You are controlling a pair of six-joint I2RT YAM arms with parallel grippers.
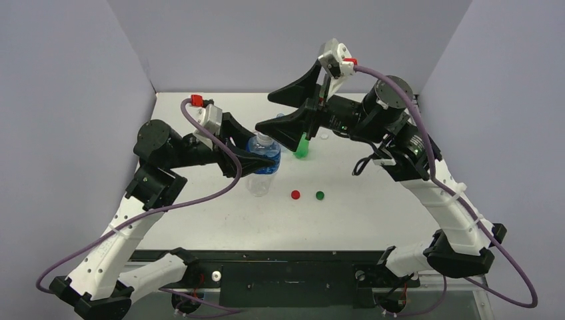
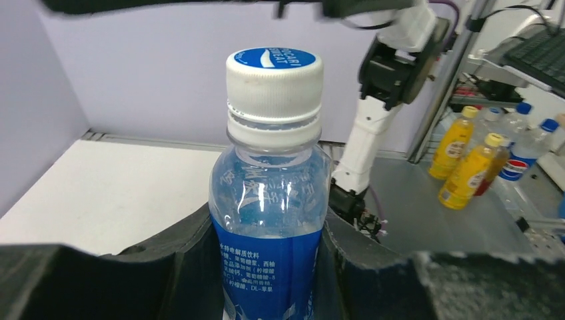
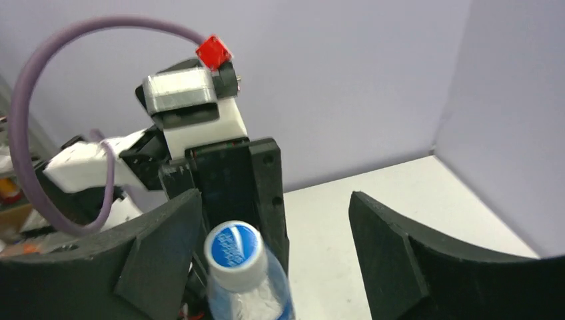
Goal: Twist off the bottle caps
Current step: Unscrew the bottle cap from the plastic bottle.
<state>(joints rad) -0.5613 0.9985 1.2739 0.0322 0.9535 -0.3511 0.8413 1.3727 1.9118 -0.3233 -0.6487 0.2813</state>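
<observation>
The left arm (image 1: 110,243) at 8 o'clock and right arm (image 1: 443,203) at 4 o'clock are white low down and black higher up. A purple cable (image 3: 80,30) runs along each, ending at a red plug (image 1: 196,101). The fingers (image 3: 413,260) are black and curved

Robot lab, bench test cell. White table (image 1: 373,220) boxed in on three sides by plain grey panels (image 1: 73,87). Two robot arms (image 1: 440,200) bolted to a black base rail (image 1: 286,273) at the front edge, purple cables (image 3: 133,25) looping loose off the wrists. Props on the table: a green bottle, a clear bottle (image 1: 262,167) and loose caps (image 1: 295,195). Left wrist view looks past the booth: metal frame post (image 2: 440,87), keyboard (image 2: 540,57), a stash of spare soft drinks (image 2: 466,173) on a grey bench (image 2: 413,213).
</observation>
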